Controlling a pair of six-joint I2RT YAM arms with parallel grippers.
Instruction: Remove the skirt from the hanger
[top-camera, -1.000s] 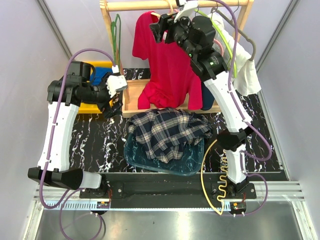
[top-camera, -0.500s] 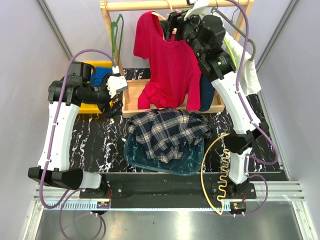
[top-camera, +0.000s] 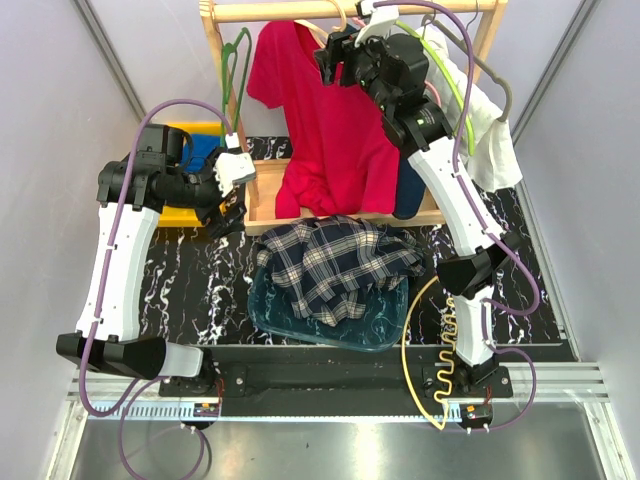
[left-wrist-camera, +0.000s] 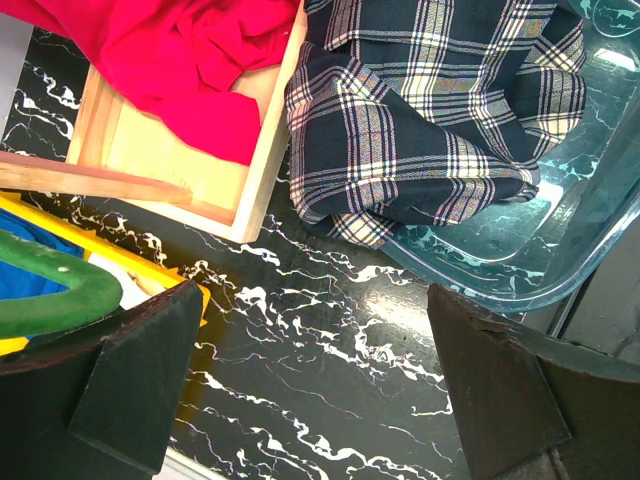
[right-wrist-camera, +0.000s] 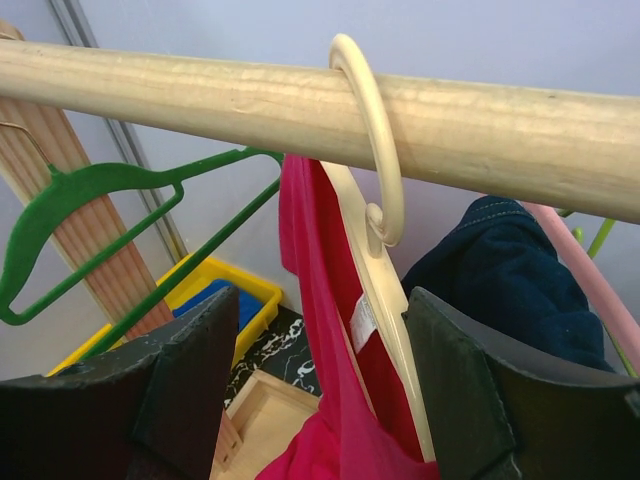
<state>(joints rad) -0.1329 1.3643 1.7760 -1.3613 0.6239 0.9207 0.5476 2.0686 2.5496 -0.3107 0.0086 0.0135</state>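
Right gripper (right-wrist-camera: 322, 320) hovers spread, empty, just under the rail (right-wrist-camera: 200, 85), skirt (right-wrist-camera: 500, 270) beside it. Left gripper (left-wrist-camera: 315, 375) hangs spread above the bench (left-wrist-camera: 290, 290).

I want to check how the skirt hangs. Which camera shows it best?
Right wrist: the skirt sits close, denim seam visible below the rail. Top external shows only a dark sliver of it beside the red T-shirt. Left wrist shows none of it.

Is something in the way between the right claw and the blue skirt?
Yes. The red T-shirt on its cream hanger hangs right in front of the open right claw. The blue skirt hangs just behind it, off to the right, on the pink hanger.
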